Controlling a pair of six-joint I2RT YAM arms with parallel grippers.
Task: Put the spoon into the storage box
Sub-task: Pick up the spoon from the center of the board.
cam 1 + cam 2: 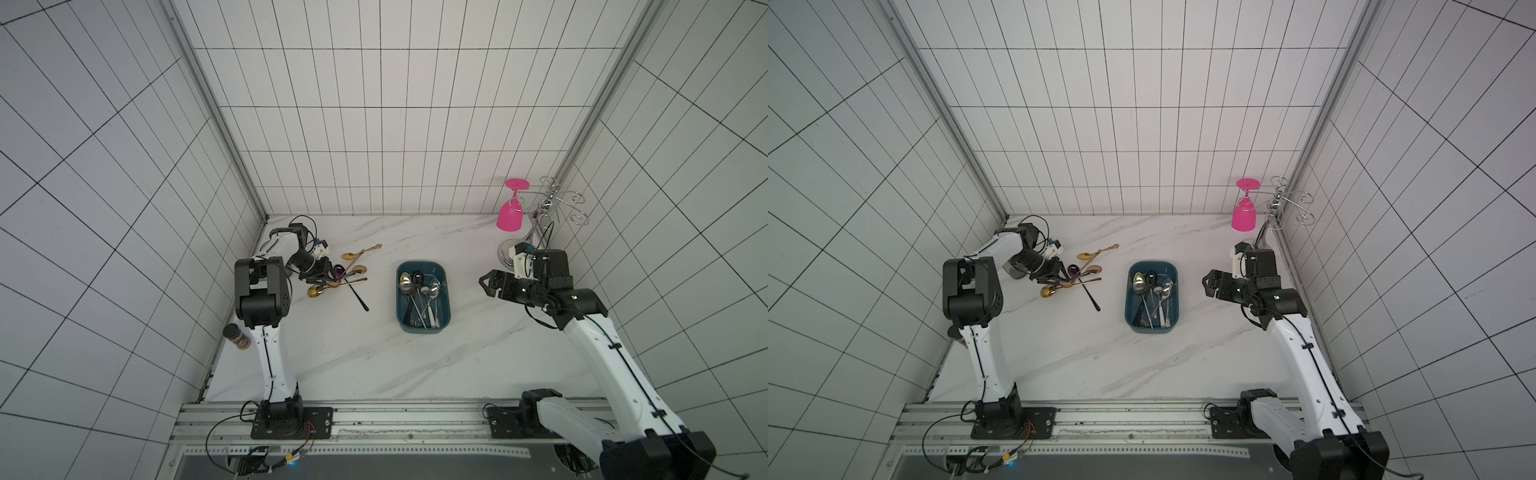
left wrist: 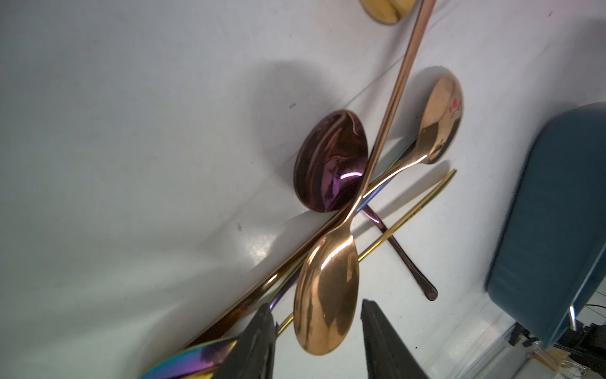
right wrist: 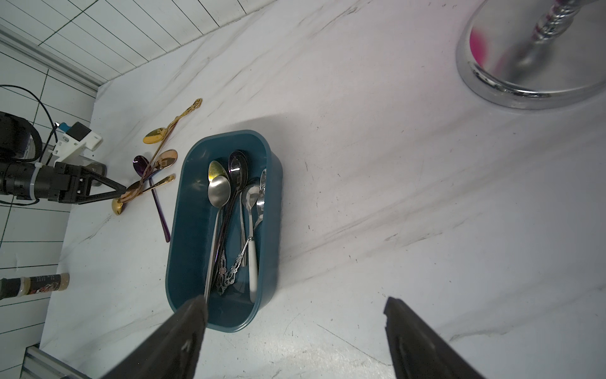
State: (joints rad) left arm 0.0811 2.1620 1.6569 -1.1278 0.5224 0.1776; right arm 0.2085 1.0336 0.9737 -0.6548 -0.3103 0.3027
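The teal storage box point(image 1: 419, 263) point(image 1: 1152, 263) point(image 3: 187, 229) sits mid-table and holds several silver spoons. To its left lies a loose pile of coloured spoons. My left gripper point(image 1: 322, 278) point(image 1: 1059, 276) point(image 2: 316, 303) is down in that pile. Its jaws stand either side of a rose-gold spoon's bowl point(image 2: 328, 295), with a gap on each side, so it is partly open, and closing. A purple spoon point(image 2: 329, 160) point(image 1: 339, 270) and a second rose-gold spoon point(image 2: 442, 115) lie under the first spoon's handle. My right gripper point(image 1: 484, 284) point(image 1: 1206, 284) point(image 3: 295, 300) hovers wide open and empty, to the right of the box.
A chrome rack point(image 1: 552, 199) stands at the back right corner with a pink goblet point(image 1: 510, 216) hanging upside down on it. A spice jar point(image 1: 236, 336) stands by the left wall. A smoky cup point(image 1: 1014, 271) is partly hidden behind my left wrist.
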